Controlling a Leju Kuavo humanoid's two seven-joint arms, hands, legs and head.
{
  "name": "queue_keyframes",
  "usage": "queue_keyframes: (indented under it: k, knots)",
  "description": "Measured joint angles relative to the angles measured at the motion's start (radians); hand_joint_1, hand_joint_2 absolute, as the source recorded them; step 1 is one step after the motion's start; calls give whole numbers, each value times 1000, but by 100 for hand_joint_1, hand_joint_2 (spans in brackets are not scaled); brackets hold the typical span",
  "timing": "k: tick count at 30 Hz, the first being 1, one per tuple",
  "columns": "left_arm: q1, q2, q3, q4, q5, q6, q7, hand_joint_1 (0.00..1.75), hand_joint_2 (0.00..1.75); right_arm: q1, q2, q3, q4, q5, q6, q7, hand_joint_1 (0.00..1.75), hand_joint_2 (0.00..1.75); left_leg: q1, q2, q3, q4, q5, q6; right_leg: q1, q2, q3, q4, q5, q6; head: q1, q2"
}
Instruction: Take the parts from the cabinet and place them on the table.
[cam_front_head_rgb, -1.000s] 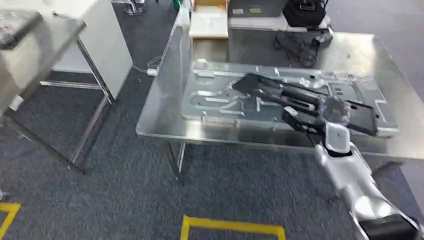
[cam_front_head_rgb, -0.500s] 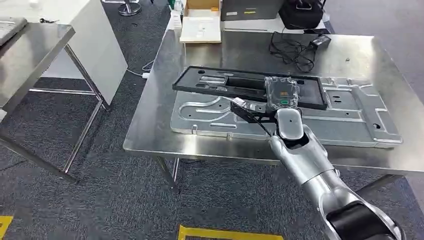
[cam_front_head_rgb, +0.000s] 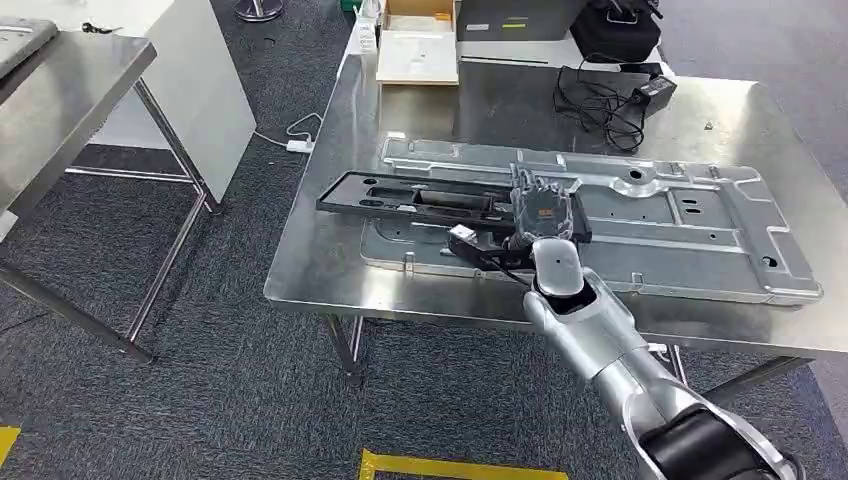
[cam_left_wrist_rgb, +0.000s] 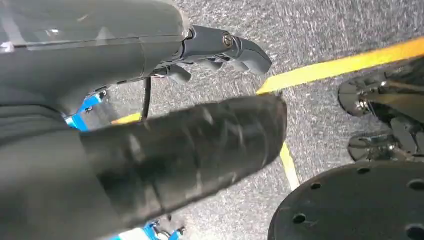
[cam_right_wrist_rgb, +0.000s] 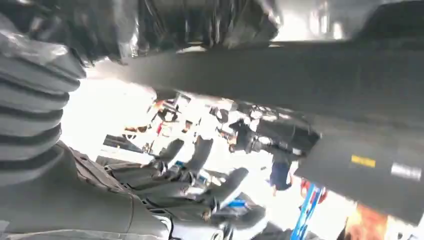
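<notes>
Black frame part (cam_front_head_rgb: 440, 196) gripped by right hand (cam_front_head_rgb: 543, 212) over steel table (cam_front_head_rgb: 330, 260).
Could overhang 9 o'clock edge, tip off once released; left hand (cam_left_wrist_rgb: 220, 47) empty near the floor.

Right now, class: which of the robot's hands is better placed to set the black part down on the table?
The right hand: it grips the black part over the table. The left hand hangs near the floor.

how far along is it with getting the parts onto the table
Done: a large silver metal panel already lies flat on the steel table. In hand: the right hand grips a long black frame part above the panel. Left: setting it down and letting go.
</notes>
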Motion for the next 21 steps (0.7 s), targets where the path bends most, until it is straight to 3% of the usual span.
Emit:
queue_keyframes:
  k: [4,13,19,21]
  knots:
    - [11,-34,20,-85,-7,-35,-2,0,0,40,-15,-8,19,-3,25,26,0,0,0,0,0,3,-2,4,0,0,2,0,0,6,0,0]
    - [21,-77,47,-193,-9,-62,-20,0,0,69,-34,-46,6,-29,97,54,0,0,0,1,1,3,-1,6,0,1,2,0,2,9,0,0]
    - [28,-91,51,-225,-9,-69,-28,0,0,88,-34,-66,-134,-16,8,65,0,0,0,2,2,3,-1,6,1,1,2,0,2,9,0,0]
    - [29,-93,50,-230,-9,-66,-29,0,0,107,-34,-69,-211,22,-68,65,0,0,0,1,2,3,-1,6,1,1,3,0,1,9,0,0]
